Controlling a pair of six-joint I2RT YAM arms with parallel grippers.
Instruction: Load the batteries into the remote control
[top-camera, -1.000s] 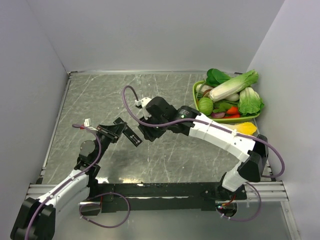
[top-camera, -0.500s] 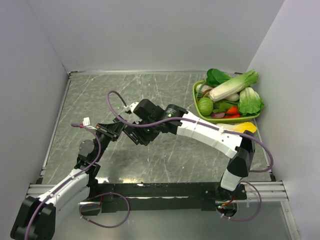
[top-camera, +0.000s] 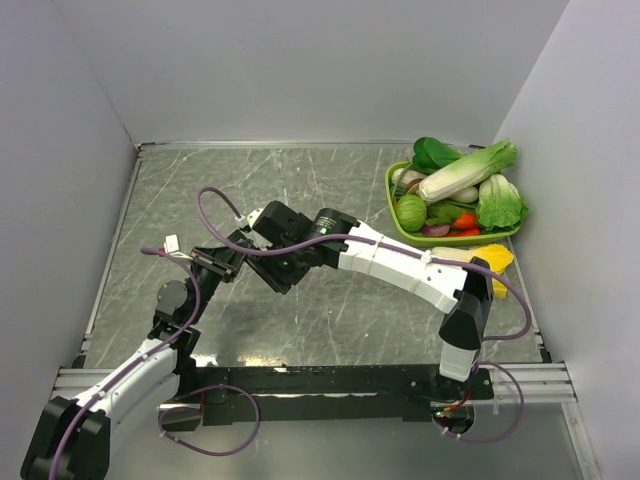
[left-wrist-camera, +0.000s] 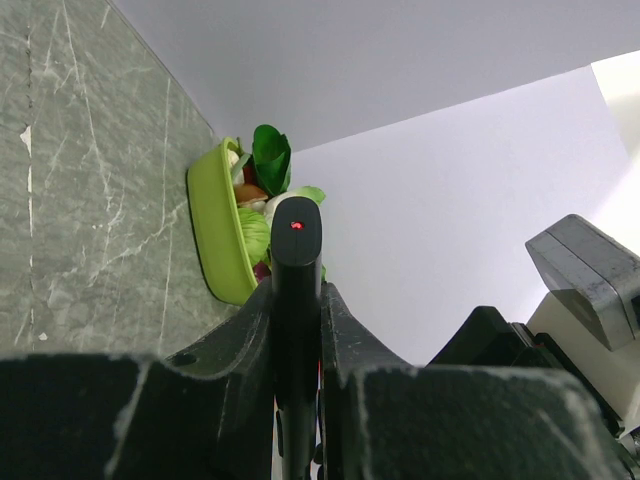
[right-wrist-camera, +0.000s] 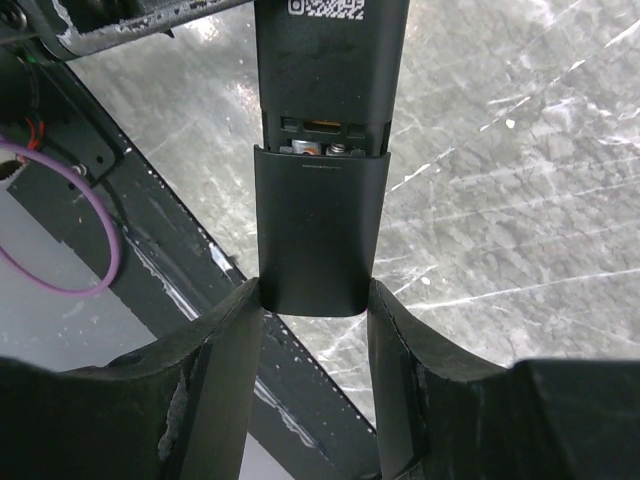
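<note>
My left gripper is shut on the remote control, a slim black bar seen edge-on with a red dot at its tip. In the right wrist view the remote shows its back, with a code label. Metallic ends of the batteries peek from the open slot. The flat black cover piece lies over the remote's end just below that slot. My right gripper is shut on the cover's lower end. From above, the right gripper meets the left gripper at centre-left and hides most of the remote.
A green tray heaped with toy vegetables stands at the back right, also seen in the left wrist view. A yellow piece lies just in front of it. The metal rail runs along the near edge. Grey walls close three sides.
The right arm has swung left, bringing its gripper along the remote toward the left gripper. The left arm has stayed where it was.
</note>
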